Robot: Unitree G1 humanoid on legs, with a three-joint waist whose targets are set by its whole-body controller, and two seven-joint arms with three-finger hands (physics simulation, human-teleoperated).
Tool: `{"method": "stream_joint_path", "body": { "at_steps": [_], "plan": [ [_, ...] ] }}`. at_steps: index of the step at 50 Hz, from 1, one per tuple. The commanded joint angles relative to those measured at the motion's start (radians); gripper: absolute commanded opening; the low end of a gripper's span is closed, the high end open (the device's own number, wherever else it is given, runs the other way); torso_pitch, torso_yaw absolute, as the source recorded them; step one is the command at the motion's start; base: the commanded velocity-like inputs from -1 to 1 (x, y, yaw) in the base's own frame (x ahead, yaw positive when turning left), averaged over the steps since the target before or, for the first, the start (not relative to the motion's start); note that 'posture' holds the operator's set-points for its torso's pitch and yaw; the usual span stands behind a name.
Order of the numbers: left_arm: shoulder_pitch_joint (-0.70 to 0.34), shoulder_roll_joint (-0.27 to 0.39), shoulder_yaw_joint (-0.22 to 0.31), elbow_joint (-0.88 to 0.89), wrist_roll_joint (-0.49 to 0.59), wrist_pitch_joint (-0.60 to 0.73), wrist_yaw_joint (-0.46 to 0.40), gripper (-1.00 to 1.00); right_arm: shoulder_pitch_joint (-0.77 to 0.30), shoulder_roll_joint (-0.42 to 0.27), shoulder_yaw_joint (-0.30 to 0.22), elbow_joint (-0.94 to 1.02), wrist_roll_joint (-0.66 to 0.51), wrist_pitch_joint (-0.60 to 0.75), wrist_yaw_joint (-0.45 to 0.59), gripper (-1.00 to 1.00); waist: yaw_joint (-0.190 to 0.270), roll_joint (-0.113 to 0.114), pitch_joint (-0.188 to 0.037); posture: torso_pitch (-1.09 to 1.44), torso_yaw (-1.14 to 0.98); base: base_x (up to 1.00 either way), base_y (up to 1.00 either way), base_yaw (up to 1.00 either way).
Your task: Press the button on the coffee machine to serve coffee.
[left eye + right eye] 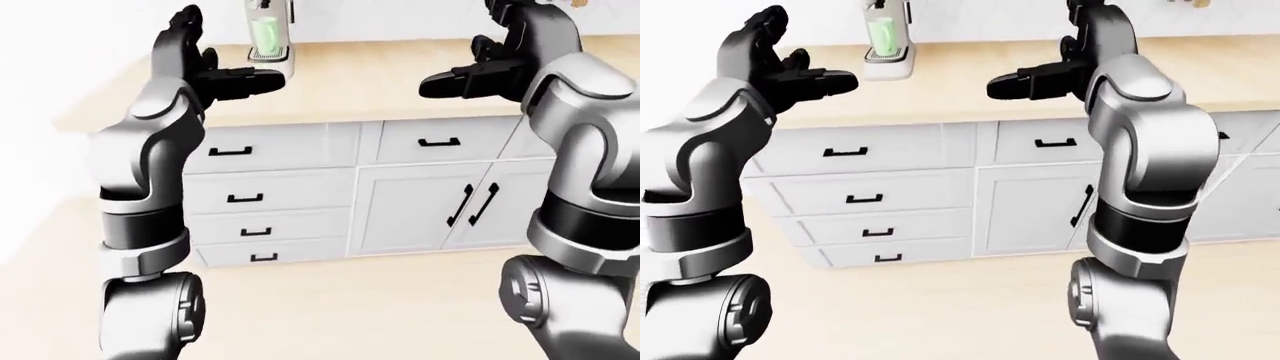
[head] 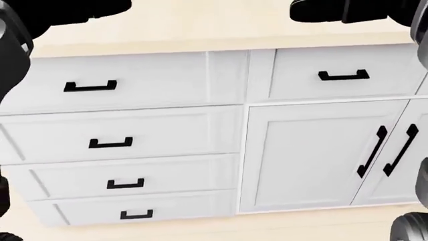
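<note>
The coffee machine point(image 1: 270, 34) stands on the counter point(image 1: 380, 75) at the top of the left-eye view, a green cup point(image 1: 266, 33) in it; the left hand point(image 1: 215, 71) and right hand point(image 1: 480, 71) are raised with fingers spread, holding nothing, well apart; white drawers point(image 2: 120, 125) and cabinet doors point(image 2: 307, 150) lie below.

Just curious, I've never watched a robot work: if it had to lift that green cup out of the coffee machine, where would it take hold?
Probably around the upright side wall of the translucent green cup, coming from the open side of the white coffee machine that faces the robot, since the machine's body surrounds the rest. Both the left robot hand and the right robot hand hang open, short of it.
</note>
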Motion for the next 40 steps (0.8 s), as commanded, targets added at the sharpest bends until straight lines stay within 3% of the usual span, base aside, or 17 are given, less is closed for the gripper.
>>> {"method": "stream_joint_path", "body": {
  "at_steps": [1,6,8,10,11,12,21,24,25,26,27,32,35,36,37,38,40],
  "plan": [
    [-0.042,0.024,0.023,-0.031,0.006,-0.032,0.002,1.00,-0.037,-0.005,0.000,-0.031,0.006,-0.037,-0.003,1.00,0.010,-0.010,-0.037,0.00,0.00,0.18,0.32,0.00],
    [-0.047,0.024,0.024,-0.038,0.002,-0.024,0.007,1.00,-0.030,-0.005,-0.001,-0.040,0.014,-0.035,-0.006,1.00,0.003,0.036,-0.019,0.00,0.00,0.20,0.29,0.00],
    [-0.045,0.024,0.024,-0.037,0.002,-0.026,0.007,1.00,-0.035,-0.008,0.002,-0.039,0.017,-0.031,-0.006,1.00,-0.005,0.080,-0.021,0.00,0.00,0.21,0.29,0.00],
    [-0.042,0.023,0.023,-0.034,0.003,-0.031,0.006,1.00,-0.039,-0.011,0.002,-0.034,0.018,-0.033,-0.005,1.00,-0.013,0.154,-0.065,0.00,0.00,0.21,0.28,0.00],
    [-0.043,0.023,0.023,-0.037,0.003,-0.027,0.007,1.00,-0.042,-0.011,0.003,-0.036,0.018,-0.028,-0.005,1.00,-0.001,0.120,-0.032,0.00,0.00,0.21,0.27,0.00],
    [-0.043,0.023,0.023,-0.037,0.002,-0.027,0.007,1.00,-0.042,-0.011,0.004,-0.034,0.018,-0.030,-0.005,1.00,-0.004,0.131,-0.019,0.00,0.00,0.21,0.27,0.00],
    [-0.028,0.024,0.024,-0.042,0.002,-0.029,0.009,1.00,-0.032,0.004,0.011,-0.028,0.016,-0.042,-0.007,1.00,0.013,0.034,-0.017,0.00,0.00,0.21,0.29,0.00],
    [-0.036,0.024,0.025,-0.043,0.001,-0.025,0.011,1.00,-0.038,0.000,0.010,-0.028,0.017,-0.038,-0.003,1.00,0.021,-0.036,-0.037,0.00,0.00,0.21,0.29,0.00],
    [-0.037,0.024,0.025,-0.046,0.000,-0.022,0.012,1.00,-0.039,0.000,0.010,-0.029,0.017,-0.037,-0.003,1.00,0.012,0.010,-0.027,0.00,0.00,0.20,0.28,0.00],
    [-0.038,0.024,0.025,-0.047,-0.001,-0.021,0.012,1.00,-0.040,-0.002,0.010,-0.026,0.018,-0.039,-0.001,1.00,0.019,-0.015,-0.030,0.00,0.00,0.22,0.29,0.00],
    [-0.039,0.024,0.026,-0.047,-0.002,-0.019,0.013,1.00,-0.042,-0.003,0.010,-0.027,0.018,-0.036,0.000,1.00,0.015,-0.015,-0.032,0.00,0.00,0.21,0.29,0.00],
    [-0.039,0.025,0.024,-0.048,-0.002,-0.020,0.012,1.00,-0.035,-0.008,0.004,-0.032,0.021,-0.034,0.006,1.00,0.006,0.023,-0.023,0.00,0.00,0.22,0.28,0.00],
    [-0.032,0.040,0.032,-0.011,0.007,-0.054,-0.008,1.00,-0.033,-0.013,-0.006,-0.027,0.027,-0.036,0.005,1.00,-0.005,0.083,-0.021,0.00,0.00,0.23,0.26,0.00],
    [-0.036,0.047,0.035,-0.002,0.008,-0.058,-0.012,1.00,-0.037,-0.015,-0.005,-0.015,0.028,-0.044,0.006,1.00,-0.008,0.124,-0.034,0.00,0.00,0.23,0.25,0.00],
    [-0.041,0.052,0.037,0.009,0.008,-0.062,-0.015,1.00,-0.045,-0.018,-0.007,-0.001,0.029,-0.051,0.005,1.00,-0.012,0.140,-0.053,0.00,0.00,0.23,0.24,0.00],
    [-0.042,0.059,0.039,0.011,0.007,-0.063,-0.021,1.00,-0.053,-0.023,-0.003,0.018,0.028,-0.061,0.006,1.00,-0.001,0.127,-0.031,0.00,0.00,0.22,0.23,0.00],
    [-0.028,0.065,0.043,0.015,0.007,-0.074,-0.027,1.00,-0.050,-0.017,-0.006,0.026,0.033,-0.076,0.004,1.00,-0.001,0.120,-0.025,0.00,0.00,0.23,0.23,0.00]
  ]
}}
